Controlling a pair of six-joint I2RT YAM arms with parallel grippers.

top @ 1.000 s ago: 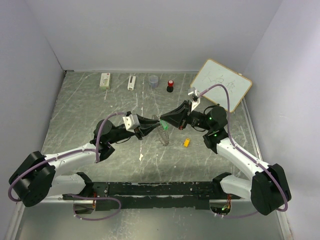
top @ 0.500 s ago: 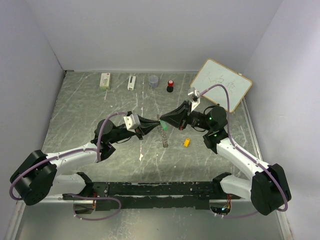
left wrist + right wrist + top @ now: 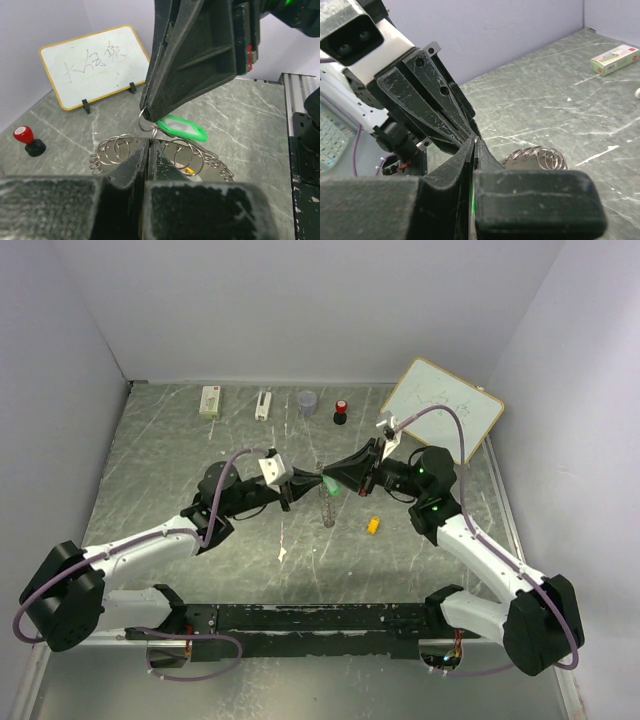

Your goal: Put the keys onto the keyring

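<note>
**Entry: two closed grippers meeting at the keyring**

**Top external.** The keyring (image 3: pixel 326 512), a cluster of silvery loops, hangs from the two grippers above the marbled table (image 3: pixel 160 460).
- The left gripper (image 3: pixel 316 482) and the right gripper (image 3: pixel 327 483) meet tip to tip just above the keyring, both with jaws pressed together.
- The green key (image 3: pixel 330 486) is at that meeting point.
- The yellow key (image 3: pixel 373 525) lies on the table just right of the keyring, apart from it.
- Well behind the keyring stand a grey cup (image 3: pixel 307 402), a red-topped knob (image 3: pixel 341 411) and a white box (image 3: pixel 210 401).
- A whiteboard (image 3: pixel 443 410) leans behind and to the keyring's right.

**Left wrist.**
- The left fingers (image 3: pixel 130 170) are closed on a thin wire of the keyring (image 3: pixel 116 149).
- The right gripper (image 3: pixel 145 114) comes down from above, pinching the small ring that carries the green key (image 3: pixel 181 128).
- The keyring hangs clear of the table.

**Right wrist.**
- The right fingers (image 3: pixel 450 172) are shut.
- The left gripper (image 3: pixel 472 134) meets them head-on.
- The keyring's coils (image 3: pixel 535 157) show just beyond and to the right.
</note>
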